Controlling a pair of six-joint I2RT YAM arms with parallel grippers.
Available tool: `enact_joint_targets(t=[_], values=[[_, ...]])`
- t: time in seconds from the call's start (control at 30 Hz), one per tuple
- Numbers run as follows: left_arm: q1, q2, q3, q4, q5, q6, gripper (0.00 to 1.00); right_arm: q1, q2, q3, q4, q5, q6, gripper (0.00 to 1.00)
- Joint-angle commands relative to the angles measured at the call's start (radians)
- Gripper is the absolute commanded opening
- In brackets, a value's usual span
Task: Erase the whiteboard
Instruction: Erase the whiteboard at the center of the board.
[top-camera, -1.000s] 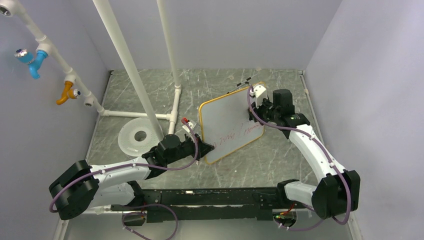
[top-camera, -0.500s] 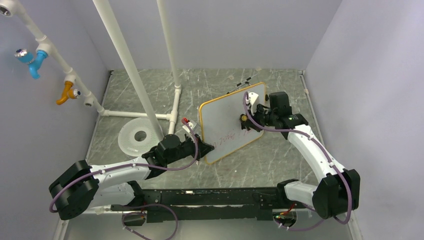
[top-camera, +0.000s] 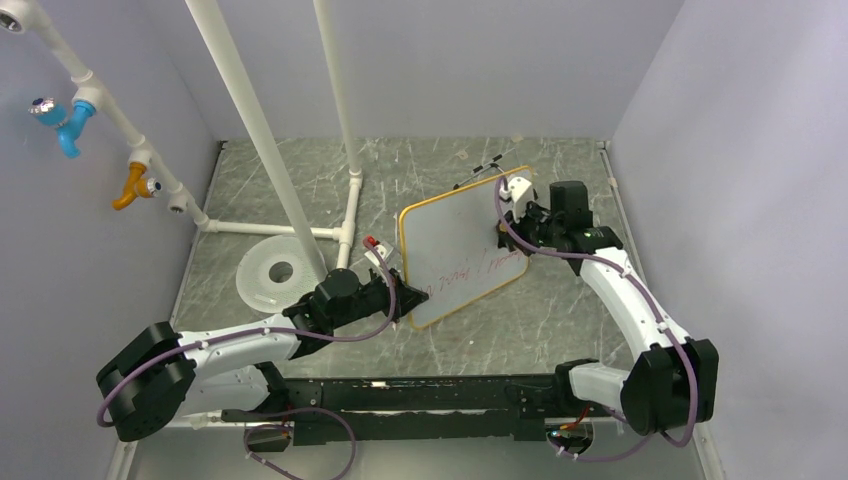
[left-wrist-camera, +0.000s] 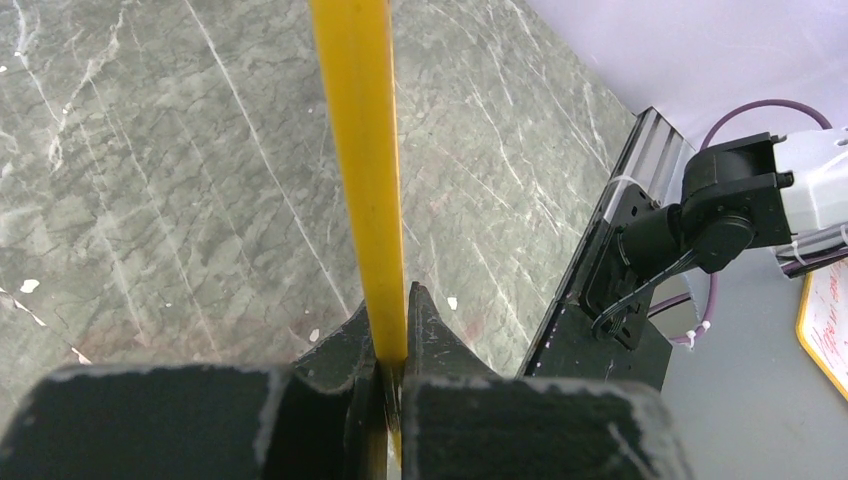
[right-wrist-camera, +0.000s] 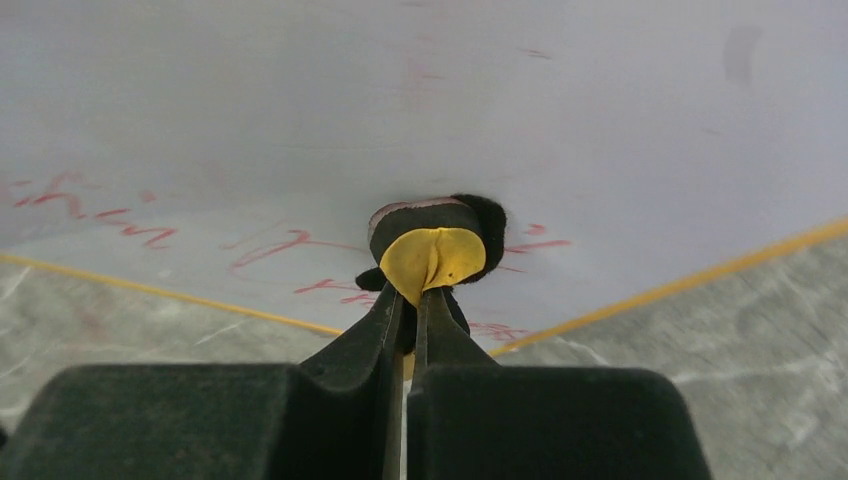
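- While the left fingers (left-wrist-camera: 428, 335) pinch the whiteboard (top-camera: 455, 235), they must hold firm.
- The right fingers (right-wrist-camera: 378, 332), squeezing the eraser (right-wrist-camera: 432, 258), should rub red writing (top-camera: 466, 272) at 7 o'clock.

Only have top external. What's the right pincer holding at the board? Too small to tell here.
Observer: Right wrist view: the right pincer is shut on a small yellow-and-black eraser, its black pad apparently against the whiteboard.
Operator: Left side got the board?
Observer: Left wrist view: the left pincer is clamped on the edge of the board's yellow frame.
Operator: Ink left near the pad?
Observer: Yes, red writing on both sides of it.
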Motion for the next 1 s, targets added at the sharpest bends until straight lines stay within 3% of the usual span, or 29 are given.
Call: enact_joint_targets(t=[0.0, 0.1, 0.27, 0.4, 0.7, 0.8, 0.87, 0.97], values=[[-0.012, -0.036, 0.013, 0.109, 0.093, 0.034, 0.00, 0.075, 0.005, 0.002, -0.059, -0.176, -0.084, 0.00], [-0.011, -0.033, 0.014, 0.110, 0.093, 0.033, 0.00, 0.079, 0.018, 0.038, -0.041, -0.226, -0.027, 0.00], [-0.011, -0.032, 0.013, 0.109, 0.093, 0.033, 0.00, -0.002, -0.008, 0.044, 0.105, 0.019, 0.151, 0.00], [-0.012, -0.027, 0.018, 0.109, 0.097, 0.034, 0.00, -0.035, -0.008, 0.008, 0.110, 0.116, 0.120, 0.00], [-0.010, -0.031, 0.021, 0.104, 0.097, 0.037, 0.00, 0.065, -0.005, 0.014, -0.085, -0.244, -0.106, 0.00], [-0.008, -0.027, 0.022, 0.105, 0.100, 0.037, 0.00, 0.072, -0.005, 0.035, -0.085, -0.316, -0.085, 0.00], [-0.009, -0.022, 0.025, 0.109, 0.100, 0.034, 0.00, 0.060, -0.009, 0.041, -0.007, -0.241, 0.005, 0.00], [-0.008, -0.024, 0.023, 0.106, 0.098, 0.034, 0.00, 0.006, -0.008, 0.027, 0.113, 0.012, 0.148, 0.00]])
